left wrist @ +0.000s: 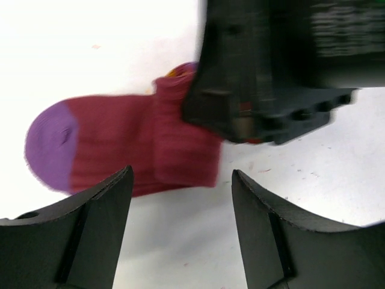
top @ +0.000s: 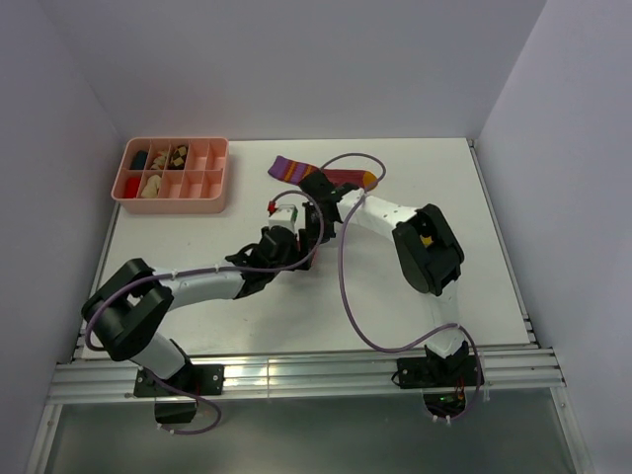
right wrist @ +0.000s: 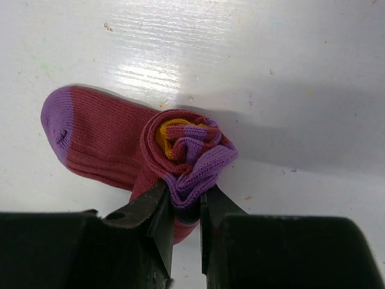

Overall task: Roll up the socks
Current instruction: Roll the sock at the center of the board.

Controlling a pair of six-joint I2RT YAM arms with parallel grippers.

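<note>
The maroon socks (right wrist: 96, 141) lie flat at the table's middle, purple end to the left. One end is wound into a roll (right wrist: 186, 147) showing purple, maroon and orange layers. My right gripper (right wrist: 184, 195) is shut on the roll's loose purple fold. From above, the socks (top: 296, 170) lie mostly hidden by the grippers, and the right gripper (top: 321, 190) covers the roll. My left gripper (left wrist: 180, 180) is open over bare table just short of the socks (left wrist: 120, 144), with nothing between its fingers. The dark body of the right gripper (left wrist: 264, 78) hides the roll in the left wrist view.
A pink compartment tray (top: 212, 178) holding small items sits at the back left of the white table. Walls close in the table on the left, back and right. The two arms nearly touch at the middle, a purple cable (top: 346, 267) looping between them.
</note>
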